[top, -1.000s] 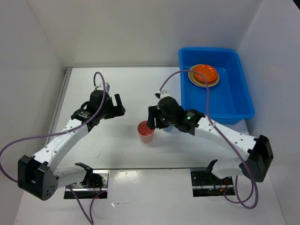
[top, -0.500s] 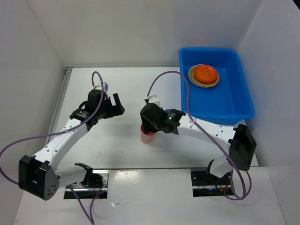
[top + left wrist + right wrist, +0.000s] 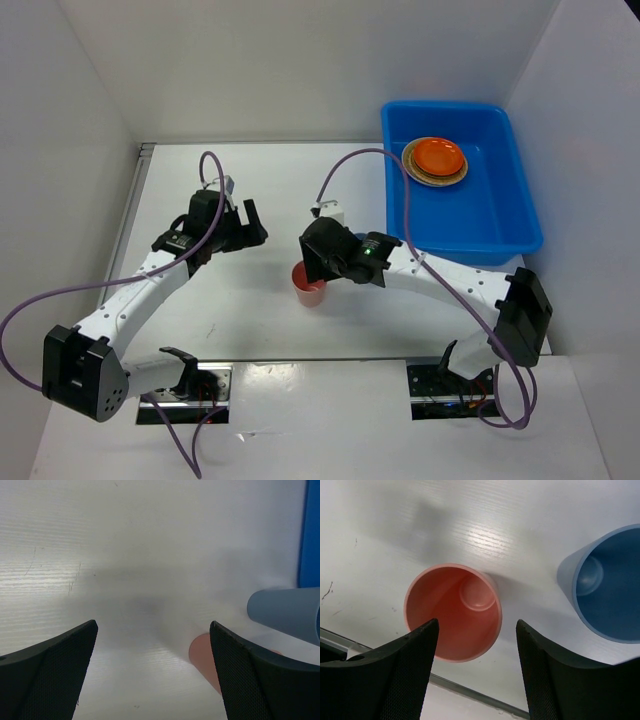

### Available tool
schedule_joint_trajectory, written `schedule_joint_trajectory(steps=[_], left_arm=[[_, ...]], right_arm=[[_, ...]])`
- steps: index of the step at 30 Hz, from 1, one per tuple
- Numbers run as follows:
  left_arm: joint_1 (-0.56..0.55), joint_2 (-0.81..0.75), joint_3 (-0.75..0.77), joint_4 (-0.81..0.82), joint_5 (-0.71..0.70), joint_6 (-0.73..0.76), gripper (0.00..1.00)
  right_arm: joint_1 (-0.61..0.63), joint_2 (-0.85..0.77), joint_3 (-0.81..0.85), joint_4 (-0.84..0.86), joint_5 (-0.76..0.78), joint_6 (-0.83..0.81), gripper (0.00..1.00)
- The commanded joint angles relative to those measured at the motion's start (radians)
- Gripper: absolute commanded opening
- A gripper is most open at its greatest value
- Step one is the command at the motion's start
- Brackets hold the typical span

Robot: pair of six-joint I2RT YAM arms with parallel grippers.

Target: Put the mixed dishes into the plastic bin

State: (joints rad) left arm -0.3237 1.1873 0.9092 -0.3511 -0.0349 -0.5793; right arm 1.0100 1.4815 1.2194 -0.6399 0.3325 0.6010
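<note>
A pink cup (image 3: 452, 612) stands upright on the white table (image 3: 250, 180), towards its near edge. A blue cup (image 3: 607, 587) stands upright near it, to its right. Neither cup is in the bin yet. The big blue bin (image 3: 520, 215) sits at the far right of the table and holds an orange plate (image 3: 437, 156) stacked on a tan plate (image 3: 421, 176). No other dishes show, so the two cups look like all that is left.

The right arm reaches in leftward, its wrist bent down over the pink cup. The right gripper (image 3: 477, 625) is partly open, one finger on each side of the cup's rim and not clamped on it. The finger on the right in the right wrist view is clear of the cup; whether the other finger touches it cannot be told. The left arm stretches forward to the left of the cups. The left gripper (image 3: 155, 630) is spread wide, empty, above bare table.
</note>
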Motion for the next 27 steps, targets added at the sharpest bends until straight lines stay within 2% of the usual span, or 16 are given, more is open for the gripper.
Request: schedule_joint_trajectory(steps=[1, 6, 11, 13, 16, 17, 19, 20, 21, 27], left_arm=[[0.005, 0.000, -0.010, 0.037, 0.015, 0.013, 0.99], [0.005, 0.000, -0.010, 0.037, 0.015, 0.022, 0.99], [0.005, -0.018, -0.010, 0.037, 0.024, 0.022, 0.99], [0.005, -0.028, -0.010, 0.027, 0.024, 0.022, 0.99], [0.005, -0.028, -0.010, 0.027, 0.024, 0.022, 0.99], [0.005, -0.028, -0.010, 0.027, 0.024, 0.022, 0.99], [0.005, -0.028, -0.010, 0.027, 0.024, 0.022, 0.99], [0.005, -0.028, -0.010, 0.027, 0.024, 0.022, 0.99], [0.005, -0.028, -0.010, 0.027, 0.024, 0.022, 0.99], [0.005, -0.037, -0.010, 0.027, 0.015, 0.022, 0.99]], right_arm=[[0.002, -0.053, 0.011, -0.014, 0.053, 0.029, 0.69], [0.002, -0.006, -0.009, 0.008, 0.053, 0.029, 0.65], [0.002, 0.083, 0.003, 0.008, 0.077, 0.029, 0.51], [0.002, 0.102, 0.015, -0.001, 0.103, 0.029, 0.50], [0.002, 0.114, 0.015, -0.001, 0.103, 0.029, 0.42], [-0.007, 0.123, 0.015, -0.001, 0.103, 0.029, 0.30], [-0.007, 0.123, 0.015, 0.008, 0.103, 0.029, 0.16], [-0.016, 0.123, 0.025, 0.008, 0.103, 0.029, 0.03], [-0.016, 0.123, 0.040, 0.008, 0.103, 0.029, 0.00], [-0.025, 0.042, 0.178, -0.001, 0.175, -0.013, 0.00]])
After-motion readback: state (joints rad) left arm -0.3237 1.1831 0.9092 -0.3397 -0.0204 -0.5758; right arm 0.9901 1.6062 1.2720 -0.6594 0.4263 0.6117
